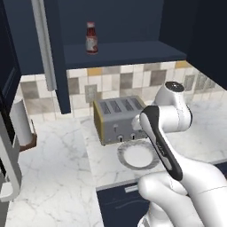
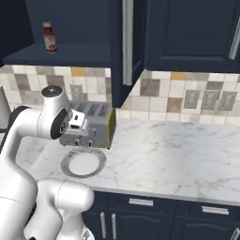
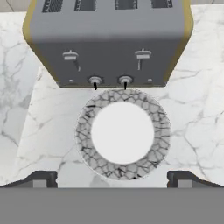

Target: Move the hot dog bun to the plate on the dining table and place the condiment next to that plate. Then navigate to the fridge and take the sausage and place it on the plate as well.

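Observation:
The condiment [image 1: 91,38] [image 2: 49,37], a red-capped bottle of dark sauce with a pale label, stands upright on the shelf of an open navy wall cabinet, high above the worktop. My gripper [image 3: 113,179] hangs open over the marble worktop with nothing between its fingertips [image 3: 43,178]. It points down at a white plate with a grey rim, well below the bottle. The hot dog bun, the dining table and the sausage are out of view. A grey curved bar [image 1: 9,173] at the left edge may be the fridge handle; I cannot tell.
A grey four-slot toaster [image 1: 117,119] [image 2: 91,123] [image 3: 109,39] stands behind the grey-rimmed white plate [image 1: 126,163] [image 2: 68,169] [image 3: 85,131]. The cabinet door [image 1: 48,48] [image 2: 126,47] hangs open beside the shelf. A paper towel roll [image 1: 20,122] stands at the left.

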Motion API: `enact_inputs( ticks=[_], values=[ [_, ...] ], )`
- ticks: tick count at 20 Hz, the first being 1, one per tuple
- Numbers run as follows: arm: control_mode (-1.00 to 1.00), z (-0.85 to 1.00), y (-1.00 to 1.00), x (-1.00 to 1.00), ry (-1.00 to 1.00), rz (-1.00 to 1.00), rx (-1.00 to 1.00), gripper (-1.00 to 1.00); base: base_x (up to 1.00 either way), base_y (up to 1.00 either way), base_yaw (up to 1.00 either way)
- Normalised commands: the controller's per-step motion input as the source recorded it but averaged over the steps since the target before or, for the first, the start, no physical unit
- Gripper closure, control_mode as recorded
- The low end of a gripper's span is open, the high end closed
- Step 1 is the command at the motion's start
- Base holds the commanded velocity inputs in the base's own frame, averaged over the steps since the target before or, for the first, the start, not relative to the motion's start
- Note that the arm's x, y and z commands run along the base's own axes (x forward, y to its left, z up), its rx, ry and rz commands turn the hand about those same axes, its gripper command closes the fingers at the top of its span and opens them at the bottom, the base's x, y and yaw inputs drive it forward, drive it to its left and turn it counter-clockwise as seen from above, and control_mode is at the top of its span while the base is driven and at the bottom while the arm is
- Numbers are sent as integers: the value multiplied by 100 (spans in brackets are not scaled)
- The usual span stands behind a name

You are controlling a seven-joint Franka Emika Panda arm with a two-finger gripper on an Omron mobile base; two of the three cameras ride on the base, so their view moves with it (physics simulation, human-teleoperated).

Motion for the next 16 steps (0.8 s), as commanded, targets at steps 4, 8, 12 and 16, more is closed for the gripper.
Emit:
enact_inputs(
  ticks=[4,8,12,16],
  values=[
    [100,0,0,0,0,0,0,-100,59,46,0],
    [-100,0,11,23,3,0,0,-100,64,37,0],
    [-100,16,31,38,3,10,-1,-100,0,0,0],
    [-100,86,12,-36,-28,23,0,-100,0,0,0]
  ],
)
